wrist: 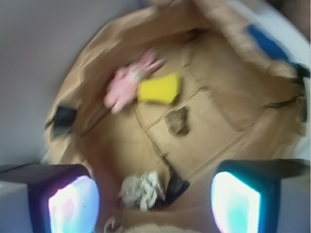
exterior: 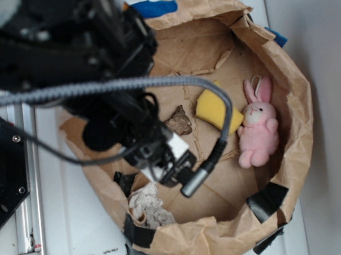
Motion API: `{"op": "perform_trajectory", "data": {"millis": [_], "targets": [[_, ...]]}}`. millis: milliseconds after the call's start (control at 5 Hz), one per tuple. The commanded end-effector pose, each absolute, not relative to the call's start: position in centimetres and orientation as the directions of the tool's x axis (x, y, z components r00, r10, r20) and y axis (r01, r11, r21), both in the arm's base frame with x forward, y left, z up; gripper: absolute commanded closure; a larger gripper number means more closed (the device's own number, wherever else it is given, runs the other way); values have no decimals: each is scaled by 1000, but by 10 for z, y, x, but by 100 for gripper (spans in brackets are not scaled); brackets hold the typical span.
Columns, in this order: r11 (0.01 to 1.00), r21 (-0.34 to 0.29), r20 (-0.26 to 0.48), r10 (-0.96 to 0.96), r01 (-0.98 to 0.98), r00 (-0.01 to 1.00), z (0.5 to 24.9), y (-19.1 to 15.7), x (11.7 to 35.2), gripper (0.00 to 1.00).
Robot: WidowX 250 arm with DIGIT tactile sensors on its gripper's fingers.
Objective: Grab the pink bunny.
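The pink bunny [exterior: 258,125] lies inside the brown paper basin [exterior: 298,94] at its right side, ears pointing up, a white loop at its head. In the wrist view it [wrist: 125,83] shows blurred at the upper left, touching the yellow sponge. My gripper [exterior: 164,163] hangs over the basin's left half, well left of the bunny. In the wrist view the gripper [wrist: 153,206] has its jaws wide apart with nothing between them, above a crumpled white cloth.
A yellow sponge wedge [exterior: 216,109] lies just left of the bunny. A brown rock-like lump [exterior: 179,121] sits in the middle. A crumpled white cloth [exterior: 147,205] lies at the basin's lower left. Black tape patches [exterior: 267,201] mark the rim. A blue object [exterior: 155,8] lies behind.
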State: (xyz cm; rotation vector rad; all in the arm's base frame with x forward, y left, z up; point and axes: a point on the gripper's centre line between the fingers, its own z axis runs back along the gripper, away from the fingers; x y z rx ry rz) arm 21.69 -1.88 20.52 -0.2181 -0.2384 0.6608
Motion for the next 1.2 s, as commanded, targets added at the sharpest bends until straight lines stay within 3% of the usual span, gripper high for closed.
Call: {"op": "perform_trajectory", "data": {"millis": [0, 200, 400, 800, 1000], "targets": [[771, -292, 177, 625, -566, 760, 214, -17, 217, 0], [771, -292, 177, 625, -566, 760, 214, -17, 217, 0], [726, -325, 131, 669, -606, 731, 205, -15, 219, 0], [567, -337, 139, 820, -752, 556, 198, -15, 229, 0], [579, -396, 132, 804, -713, 580, 177, -27, 239, 0]]}}
